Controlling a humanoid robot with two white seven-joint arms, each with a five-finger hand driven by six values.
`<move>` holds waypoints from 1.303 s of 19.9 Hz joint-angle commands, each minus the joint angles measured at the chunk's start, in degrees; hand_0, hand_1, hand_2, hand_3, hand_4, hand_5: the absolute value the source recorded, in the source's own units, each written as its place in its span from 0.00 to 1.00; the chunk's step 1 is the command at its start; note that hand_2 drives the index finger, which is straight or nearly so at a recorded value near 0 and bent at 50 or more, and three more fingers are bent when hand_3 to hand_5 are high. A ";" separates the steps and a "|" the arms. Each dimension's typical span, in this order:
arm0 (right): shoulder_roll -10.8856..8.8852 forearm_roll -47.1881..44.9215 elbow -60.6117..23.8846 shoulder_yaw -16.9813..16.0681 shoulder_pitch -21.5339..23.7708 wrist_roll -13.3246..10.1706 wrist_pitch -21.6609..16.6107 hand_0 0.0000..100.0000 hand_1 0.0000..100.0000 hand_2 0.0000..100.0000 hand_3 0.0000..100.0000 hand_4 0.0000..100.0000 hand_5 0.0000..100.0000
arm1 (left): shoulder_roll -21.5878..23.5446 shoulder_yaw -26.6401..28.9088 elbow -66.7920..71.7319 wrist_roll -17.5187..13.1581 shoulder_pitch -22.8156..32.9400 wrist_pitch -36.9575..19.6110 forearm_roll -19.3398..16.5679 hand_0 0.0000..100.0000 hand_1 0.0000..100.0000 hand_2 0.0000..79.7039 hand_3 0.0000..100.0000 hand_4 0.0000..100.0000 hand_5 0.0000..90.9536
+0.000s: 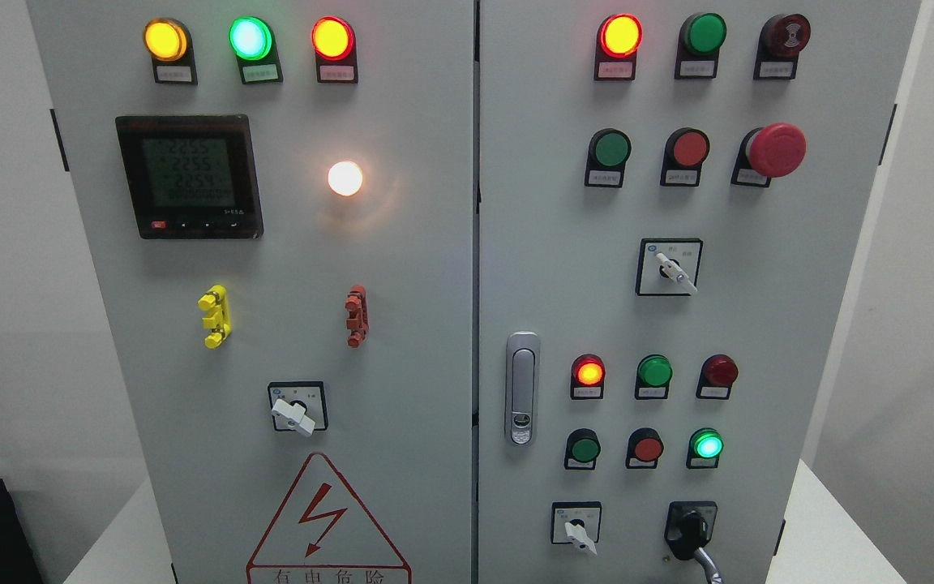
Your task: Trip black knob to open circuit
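Observation:
The black knob [687, 529] sits on its black plate at the lower right of the right cabinet door [807, 324], beside a white-handled selector switch [576, 526]. A thin grey curved piece [709, 566] rises from the bottom edge to the knob's lower right side and seems to touch it. It may be part of my right hand, but too little shows to tell. My left hand is out of view.
The grey cabinet carries lit indicator lamps, push buttons, a red mushroom stop button [775, 150], a meter display [189, 176], a door latch [522, 388] and two more white selector switches [297, 412] [670, 268]. The cabinet's foot is out of view.

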 commanded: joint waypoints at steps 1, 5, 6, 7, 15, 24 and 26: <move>-0.15 0.16 -3.38 0.27 -0.65 1.28 -1.50 0.80 0.69 0.00 0.94 0.84 0.83 | -0.09 0.07 -0.01 0.01 -0.14 0.01 0.14 0.12 0.39 0.00 0.00 0.00 0.00; -0.06 0.16 -3.30 0.27 -0.03 1.28 -1.50 0.80 0.70 0.00 0.94 0.84 0.83 | -0.09 0.07 -0.01 0.01 -0.23 -0.08 0.14 0.12 0.39 0.00 0.00 0.00 0.00; -0.06 0.16 -3.30 0.27 0.06 1.28 -1.50 0.80 0.70 0.00 0.94 0.84 0.83 | -0.09 0.07 -0.01 0.01 -0.23 -0.08 0.14 0.12 0.39 0.00 0.00 0.00 0.00; -0.06 0.16 -3.21 0.27 0.06 1.28 -1.50 0.80 0.70 0.00 0.94 0.84 0.83 | -0.09 0.07 -0.01 0.01 -0.14 -0.08 0.14 0.12 0.39 0.00 0.00 0.00 0.00; -0.23 0.16 -2.68 -0.43 0.15 1.28 -1.50 0.81 0.70 0.00 0.94 0.84 0.83 | -0.09 0.07 -0.01 0.01 -0.14 -0.08 0.14 0.12 0.39 0.00 0.00 0.00 0.00; -0.67 0.16 -1.28 -1.23 0.50 1.28 -1.58 0.81 0.71 0.00 0.94 0.84 0.82 | -0.09 0.07 -0.01 0.01 -0.23 -0.08 0.14 0.12 0.39 0.00 0.00 0.00 0.00; -0.67 0.16 -1.10 -1.31 0.58 1.28 -1.67 0.81 0.71 0.00 0.94 0.84 0.82 | -0.09 0.07 -0.01 0.01 -0.23 0.01 0.14 0.12 0.39 0.00 0.00 0.00 0.00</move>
